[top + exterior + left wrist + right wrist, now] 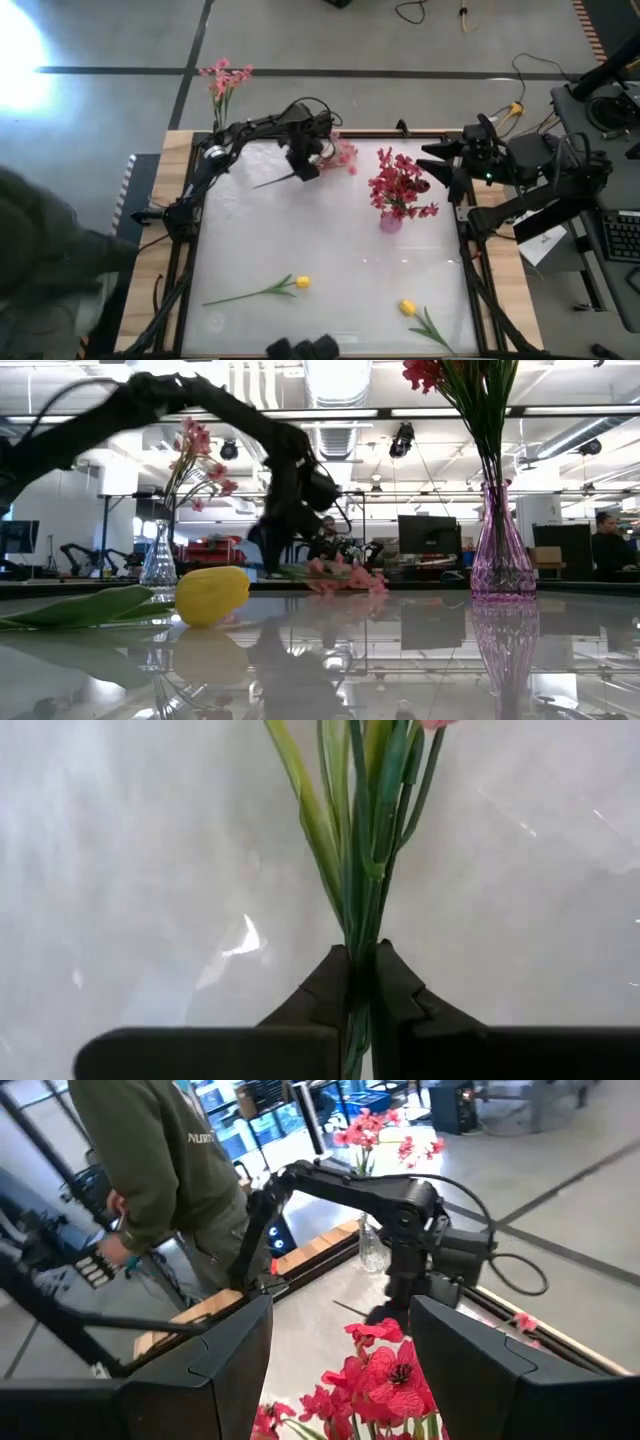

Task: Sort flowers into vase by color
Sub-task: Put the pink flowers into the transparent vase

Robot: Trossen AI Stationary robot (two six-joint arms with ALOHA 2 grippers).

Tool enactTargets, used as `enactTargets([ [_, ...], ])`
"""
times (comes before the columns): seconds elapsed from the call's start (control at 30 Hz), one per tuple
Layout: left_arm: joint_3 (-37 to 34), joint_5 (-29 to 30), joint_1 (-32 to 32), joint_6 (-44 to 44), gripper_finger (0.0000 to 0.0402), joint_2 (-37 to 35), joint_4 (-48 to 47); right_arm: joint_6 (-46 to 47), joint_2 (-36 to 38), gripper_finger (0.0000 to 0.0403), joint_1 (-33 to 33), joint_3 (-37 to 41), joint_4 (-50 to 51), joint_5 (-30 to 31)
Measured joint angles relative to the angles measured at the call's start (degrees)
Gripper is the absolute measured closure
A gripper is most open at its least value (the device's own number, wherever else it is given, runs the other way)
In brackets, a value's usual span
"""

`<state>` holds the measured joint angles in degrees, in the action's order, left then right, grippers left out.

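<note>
left gripper point(360, 982) pinches the pink flower's stem point(358, 870).

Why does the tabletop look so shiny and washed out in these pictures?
High view: a bright flare whitens the top-left corner. Low view: the glossy table mirrors the purple vase and yellow tulip. Left wrist view: a glare patch lies beside the green stems.

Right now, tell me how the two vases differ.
The purple vase stands on the table top and holds red flowers; the clear vase stands at the far left corner, inside the top's edge, and holds pink flowers. The purple vase is tinted, the clear vase is colourless. In the low view the purple vase is much nearer the camera. Both stand upright, each with one colour of flowers.
</note>
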<state>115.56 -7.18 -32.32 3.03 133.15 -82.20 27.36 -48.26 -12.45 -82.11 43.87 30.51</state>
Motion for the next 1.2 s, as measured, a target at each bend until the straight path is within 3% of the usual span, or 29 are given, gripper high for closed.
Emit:
enactTargets([
  [0.17, -16.24, 0.04, 4.47, -9.98, 0.0399, -11.14, 5.7, -2.03, 0.78, 0.0174, -0.02, 0.0, 1.21, -3.66],
  [0.4, -44.75, 0.01, 11.33, -30.68, 0.04, -28.76, 30.26, -5.13, 1.6, 0.0174, -0.02, 0.0, 5.37, -6.98],
  [0.6, -59.78, 0.13, 17.94, -44.03, 0.0378, -37.14, 44.44, -8.38, 2.16, 0.0174, -0.02, 0.0, 7.68, -8.58],
  [0.77, -62.74, 0.1, 20.9, -49.52, 0.0311, -38.08, 45.62, -8.45, 2.76, 0.0174, -0.02, -0.07, 8.45, -8.6],
  [1.0, -57.02, 6.51, 18.7, -50.71, 0.0204, -35.62, 46.3, -8.39, 2.83, 0.0174, 0.02, -0.09, 7.65, -6.5],
  [1.2, -51.98, 4.72, 16.9, -49.76, 0.0166, -28.49, 46.2, -6.91, 2.75, 0.0174, 0.02, -0.09, 6.87, -5.15],
])
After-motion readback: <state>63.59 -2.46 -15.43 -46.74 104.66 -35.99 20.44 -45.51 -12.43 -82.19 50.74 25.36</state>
